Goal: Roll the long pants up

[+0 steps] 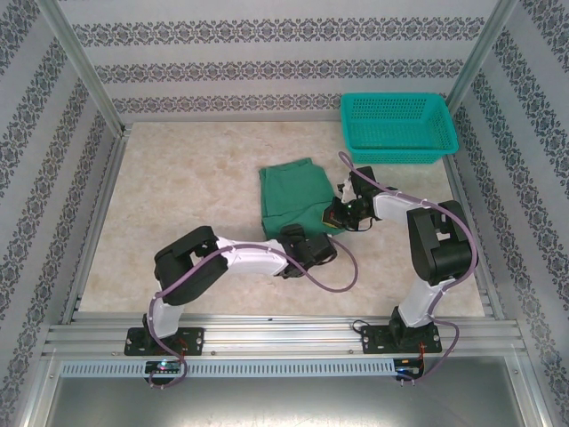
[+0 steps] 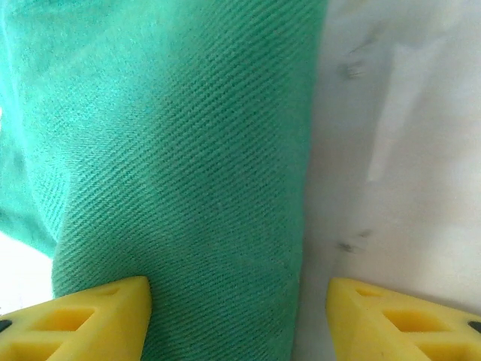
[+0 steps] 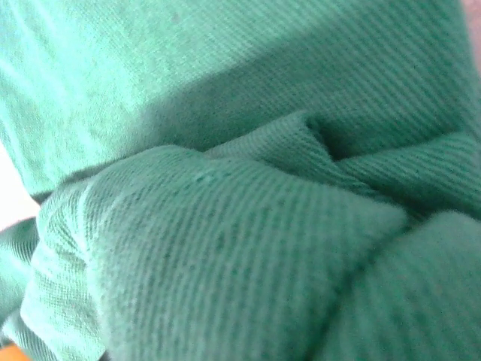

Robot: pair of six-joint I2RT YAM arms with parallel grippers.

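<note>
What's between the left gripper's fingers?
Left wrist view: the long pants cover most of the gap between the open yellow fingers of the left gripper; past the cloth's edge, a strip of bare table.

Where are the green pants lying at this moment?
In the top view, the green pants lie folded near the middle of the table, to the left of the teal basket and closer to the near edge.
</note>
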